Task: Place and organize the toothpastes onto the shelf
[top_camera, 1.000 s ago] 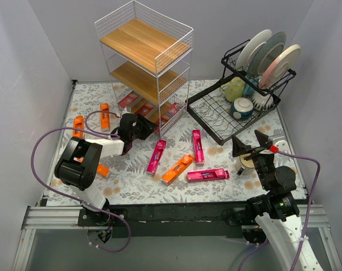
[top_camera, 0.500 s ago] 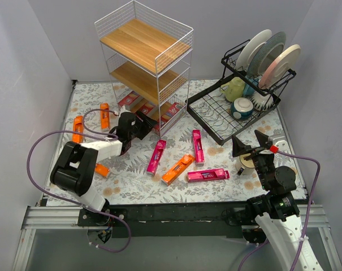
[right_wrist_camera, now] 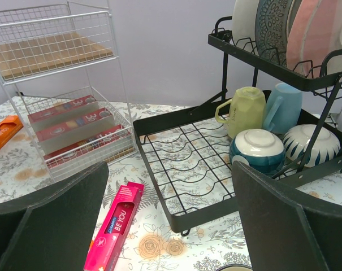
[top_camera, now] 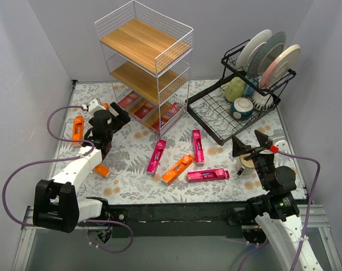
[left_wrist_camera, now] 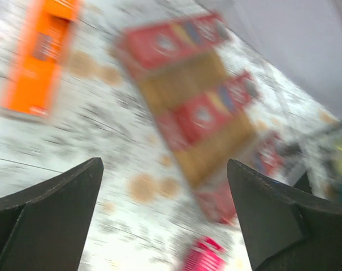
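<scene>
The shelf (top_camera: 145, 62) stands at the back, with three dark red toothpastes (top_camera: 143, 110) lying on its bottom board. My left gripper (top_camera: 118, 117) hovers open and empty just left of that tier. Its blurred wrist view shows the gripper (left_wrist_camera: 163, 164) open over the dark red boxes (left_wrist_camera: 202, 116), with an orange box (left_wrist_camera: 40, 56) to the left. Pink toothpastes (top_camera: 156, 156) (top_camera: 198, 146) (top_camera: 207, 175) and orange ones (top_camera: 177, 169) (top_camera: 78, 127) (top_camera: 100, 169) lie on the table. My right gripper (top_camera: 255, 144) (right_wrist_camera: 171, 165) is open and empty at the right; a pink box (right_wrist_camera: 115, 226) lies below it.
A black dish rack (top_camera: 227, 116) with plates, mugs and bowls stands at the back right. A small cup (top_camera: 247, 162) sits under the right arm. Purple cables loop around the left arm. Grey walls close in on both sides and behind.
My left gripper has drawn back to the left from the foot of the shelf and has opened its jaws. The right arm has not moved.
</scene>
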Controlling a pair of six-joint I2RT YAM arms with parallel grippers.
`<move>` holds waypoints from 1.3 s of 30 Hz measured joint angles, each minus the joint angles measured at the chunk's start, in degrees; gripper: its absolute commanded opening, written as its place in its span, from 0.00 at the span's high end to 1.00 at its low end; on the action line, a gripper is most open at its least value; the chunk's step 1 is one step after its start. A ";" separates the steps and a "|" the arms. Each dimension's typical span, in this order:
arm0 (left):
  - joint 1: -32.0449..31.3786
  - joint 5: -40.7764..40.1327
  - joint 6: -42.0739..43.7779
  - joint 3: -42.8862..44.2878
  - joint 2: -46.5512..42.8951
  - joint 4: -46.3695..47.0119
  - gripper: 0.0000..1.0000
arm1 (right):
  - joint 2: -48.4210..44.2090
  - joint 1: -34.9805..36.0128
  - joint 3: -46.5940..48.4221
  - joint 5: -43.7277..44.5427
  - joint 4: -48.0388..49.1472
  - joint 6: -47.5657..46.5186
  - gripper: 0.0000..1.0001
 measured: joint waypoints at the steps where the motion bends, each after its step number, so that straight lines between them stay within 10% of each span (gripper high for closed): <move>1: 2.03 -0.57 2.10 0.00 -0.09 -0.52 0.06 | 0.00 0.00 0.00 0.00 0.00 0.00 0.01; 9: 15.12 1.03 15.28 2.19 8.81 -1.03 0.02 | 0.70 0.00 0.00 -0.07 0.02 0.02 0.01; 19: 16.70 6.43 29.20 5.92 23.56 2.34 0.02 | 0.74 0.00 0.00 -0.07 0.04 0.09 0.01; 39: 16.87 6.95 36.09 15.04 36.50 3.34 0.40 | 0.76 0.04 0.00 -0.04 0.04 0.13 0.02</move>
